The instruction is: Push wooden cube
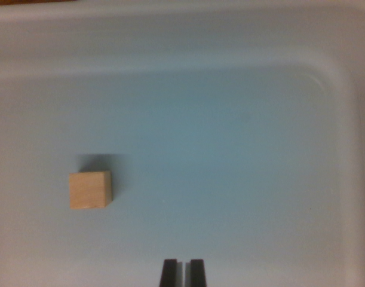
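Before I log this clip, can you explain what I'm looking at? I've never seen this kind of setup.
This is a single picture from a camera mounted on a robot arm's wrist, looking down. The two dark prongs at the bottom edge are the tips of its end effector, nearly together and holding nothing. Below lies a pale blue tray with raised, rounded walls. The only item in it is a small wooden cube, resting on the floor at the wrist view's left, well apart from the prongs.

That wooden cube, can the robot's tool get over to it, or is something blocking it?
Probably yes. The wooden cube sits alone on the pale tray floor, off to the wrist view's left of the tool. Nothing lies between them.
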Controlling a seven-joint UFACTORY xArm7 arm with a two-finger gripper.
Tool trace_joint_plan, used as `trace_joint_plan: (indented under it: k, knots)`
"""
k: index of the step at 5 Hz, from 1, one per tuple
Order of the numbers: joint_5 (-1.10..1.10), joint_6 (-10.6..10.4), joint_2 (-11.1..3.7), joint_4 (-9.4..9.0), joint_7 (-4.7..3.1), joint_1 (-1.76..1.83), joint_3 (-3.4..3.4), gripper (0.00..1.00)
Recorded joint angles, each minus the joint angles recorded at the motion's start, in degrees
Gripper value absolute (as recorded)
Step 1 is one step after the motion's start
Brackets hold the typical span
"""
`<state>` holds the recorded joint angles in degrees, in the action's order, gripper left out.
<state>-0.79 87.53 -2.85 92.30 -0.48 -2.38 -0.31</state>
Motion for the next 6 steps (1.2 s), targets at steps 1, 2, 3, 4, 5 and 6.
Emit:
trace_joint_plan:
  k: [1, 2, 3, 4, 5, 6]
  knots:
    - [0.00, 0.0, 0.00, 0.00, 0.00, 0.00, 0.00, 0.00]
    - [0.00, -0.1, -0.02, -0.08, 0.01, 0.01, 0.01, 0.00]
    - [0.00, -0.1, -0.02, -0.08, 0.01, 0.01, 0.01, 0.00]
    - [0.00, -0.6, -0.15, -0.49, 0.09, 0.08, 0.07, 0.00]
    - [0.00, -0.6, -0.15, -0.49, 0.09, 0.08, 0.07, 0.00]
    - [-0.01, -1.4, -0.37, -1.24, 0.22, 0.21, 0.18, 0.00]
